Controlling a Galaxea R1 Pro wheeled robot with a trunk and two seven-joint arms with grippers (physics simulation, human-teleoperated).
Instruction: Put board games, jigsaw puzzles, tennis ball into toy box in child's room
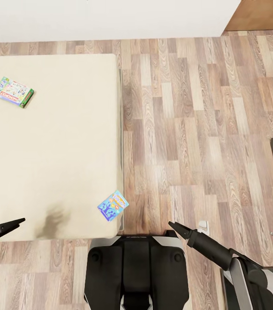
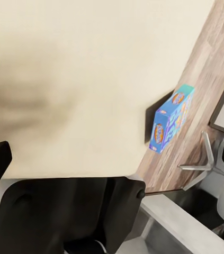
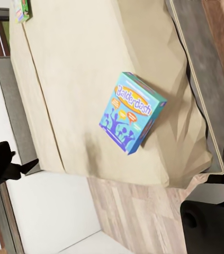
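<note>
Both grippers, left (image 1: 19, 222) and right (image 1: 174, 225), are seen empty with fingertips together. Just beyond, the blue board game (image 1: 113, 205) lies at the bed (image 1: 59, 172) corner; a clumsy nudge could tip it floorward. 1 green-edged board game (image 1: 13, 91) lies farther up.

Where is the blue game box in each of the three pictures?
Head view: the blue game box lies on the bed's near right corner, by the floor edge.
Left wrist view: the box sits at the mattress edge, seen from its side, wood floor beyond.
Right wrist view: the box lies face up, lettering readable, near the bed's corner.
Shared landmark: the beige bed's corner beside the wood floor.
</note>
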